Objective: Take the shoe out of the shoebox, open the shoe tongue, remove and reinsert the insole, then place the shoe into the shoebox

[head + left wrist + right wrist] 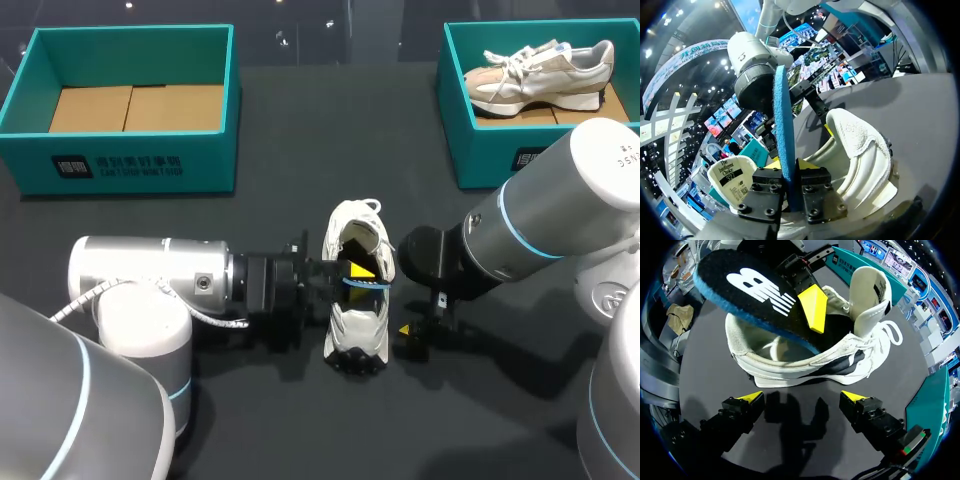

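Left gripper point(791, 170) is squeezed tight on a thin foam insole point(782, 125), black on top and bright blue underneath. Both of its yellow-tipped fingers press it from two sides. The insole sticks up on a slant out of the mouth of a white mesh sneaker point(358, 325), with its low end down inside. The left arm comes in from 9 o'clock.

The white mesh sneaker stands on its sole in the middle of the black table point(300, 120), laces at the 12 o'clock end. Its padded white tongue point(867, 295) stands up, so the mouth gapes wide.

Right gripper point(802, 397) sits just beside the sneaker at about 4 o'clock, low over the table. Its two fingers are spread apart and hold nothing.

At 10 o'clock from the sneaker is a teal cardboard shoebox point(130, 165) with a brown floor. At 2 o'clock is a second teal shoebox point(480, 150), and a beige and white running shoe point(540, 75) lies inside it.
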You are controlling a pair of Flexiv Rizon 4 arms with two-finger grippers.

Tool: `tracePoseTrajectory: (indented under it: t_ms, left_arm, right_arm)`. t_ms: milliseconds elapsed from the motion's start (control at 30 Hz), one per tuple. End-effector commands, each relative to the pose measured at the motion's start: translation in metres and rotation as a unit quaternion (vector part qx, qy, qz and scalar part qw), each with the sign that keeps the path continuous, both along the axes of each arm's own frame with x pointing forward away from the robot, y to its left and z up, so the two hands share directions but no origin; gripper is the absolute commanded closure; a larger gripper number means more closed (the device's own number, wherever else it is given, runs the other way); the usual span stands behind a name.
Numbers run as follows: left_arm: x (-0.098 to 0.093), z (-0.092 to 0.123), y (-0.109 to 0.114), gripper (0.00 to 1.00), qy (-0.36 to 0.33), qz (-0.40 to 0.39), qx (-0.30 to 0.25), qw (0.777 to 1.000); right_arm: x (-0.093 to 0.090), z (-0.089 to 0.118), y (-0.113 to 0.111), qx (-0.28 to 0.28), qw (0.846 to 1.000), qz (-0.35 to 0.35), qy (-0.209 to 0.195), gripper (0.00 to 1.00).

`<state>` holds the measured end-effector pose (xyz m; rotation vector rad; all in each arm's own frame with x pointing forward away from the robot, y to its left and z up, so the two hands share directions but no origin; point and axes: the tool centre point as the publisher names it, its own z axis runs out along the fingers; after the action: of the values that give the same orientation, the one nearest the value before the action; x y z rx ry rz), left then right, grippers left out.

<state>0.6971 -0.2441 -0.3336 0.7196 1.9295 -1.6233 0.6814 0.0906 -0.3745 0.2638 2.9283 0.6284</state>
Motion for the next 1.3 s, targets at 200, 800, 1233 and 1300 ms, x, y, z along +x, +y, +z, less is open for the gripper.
tracePoseTrajectory:
  t_ms: [200,800,1233,1300]
  left_arm:
    - [-0.01,0.014,0.006,0.8,-0.002,-0.007,-0.01,1.0]
    - [-0.03,0.021,-0.001,1.0,-0.025,-0.045,-0.006,0.999]
    - [-0.003,-0.001,0.001,1.0,-0.074,-0.03,0.021,0.997]
    - [0.0,-0.004,0.001,1.0,-0.082,-0.027,0.026,0.996]
  right_arm:
    - [-0.002,0.0,0.0,0.0,1.0,0.0,-0.001,0.0]
    - [-0.002,0.0,0.0,0.0,1.0,0.0,-0.001,0.0]
    - [-0.002,0.0,0.0,0.0,1.0,0.0,-0.001,0.0]
    - [-0.002,0.0,0.0,0.0,1.0,0.0,-0.001,0.0]
